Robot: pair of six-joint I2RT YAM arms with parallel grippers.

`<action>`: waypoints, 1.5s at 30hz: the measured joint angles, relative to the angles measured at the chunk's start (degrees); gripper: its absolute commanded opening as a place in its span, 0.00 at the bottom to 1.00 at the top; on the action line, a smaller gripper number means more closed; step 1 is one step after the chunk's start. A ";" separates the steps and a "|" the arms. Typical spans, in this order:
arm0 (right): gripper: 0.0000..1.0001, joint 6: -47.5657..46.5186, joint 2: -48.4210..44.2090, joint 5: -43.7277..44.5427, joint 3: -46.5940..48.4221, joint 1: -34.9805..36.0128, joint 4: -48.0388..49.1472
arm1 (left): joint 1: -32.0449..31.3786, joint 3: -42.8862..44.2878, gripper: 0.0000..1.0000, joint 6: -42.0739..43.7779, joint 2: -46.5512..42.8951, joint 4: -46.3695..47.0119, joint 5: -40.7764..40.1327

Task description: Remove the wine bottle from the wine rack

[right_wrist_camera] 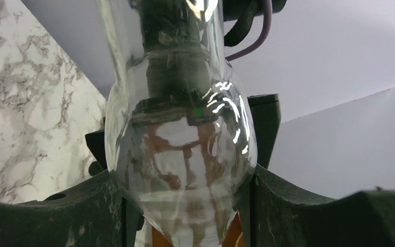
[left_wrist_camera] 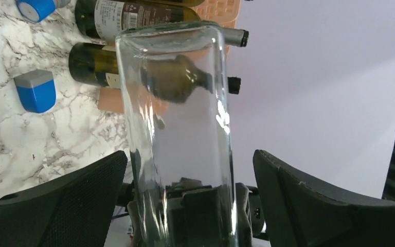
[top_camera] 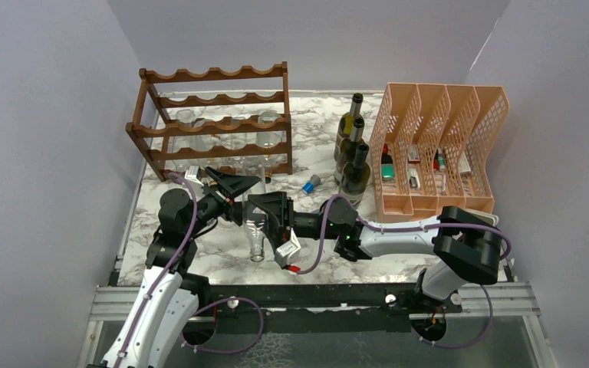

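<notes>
Wine bottle (top_camera: pixel 256 232), clear glass, is off the wine rack (top_camera: pixel 213 123), held above the surface (top_camera: pixel 318 126) near of it, long axis far-to-near, neck nearward. Right gripper (right_wrist_camera: pixel 182 195) is clamped on its body; left gripper (left_wrist_camera: pixel 190 154) stands spread apart around it.

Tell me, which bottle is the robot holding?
The clear glass bottle, gripped by the right gripper; the three dark green bottles stand beside the peach organizer.

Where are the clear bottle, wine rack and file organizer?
clear bottle (top_camera: pixel 255 232), top view, on its glass body.
wine rack (top_camera: pixel 215 74), top view, on its top rail.
file organizer (top_camera: pixel 399 126), top view, on its latticed left wall.
</notes>
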 measured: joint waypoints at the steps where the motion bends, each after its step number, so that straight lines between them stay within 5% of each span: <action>1: 0.19 0.59 -0.09 0.39 0.00 0.00 -0.35 | 0.00 0.02 0.99 0.70 0.00 -0.35 -0.31; 10: 0.06 14.51 -7.67 4.63 -1.14 0.00 -7.50 | 0.00 4.35 0.99 11.15 0.70 -11.17 -5.49; 20: 0.07 39.28 -27.98 9.92 -5.25 0.00 -28.98 | -0.15 14.19 0.99 31.39 4.35 -22.93 -12.83; 30: 0.10 57.81 -40.04 21.66 -12.24 0.00 -51.45 | -0.15 17.33 0.99 39.34 6.97 -25.83 -17.11; 45: 0.14 68.15 -47.58 49.40 -23.32 -0.96 -50.03 | -0.15 17.38 0.99 40.28 7.26 -26.21 -17.29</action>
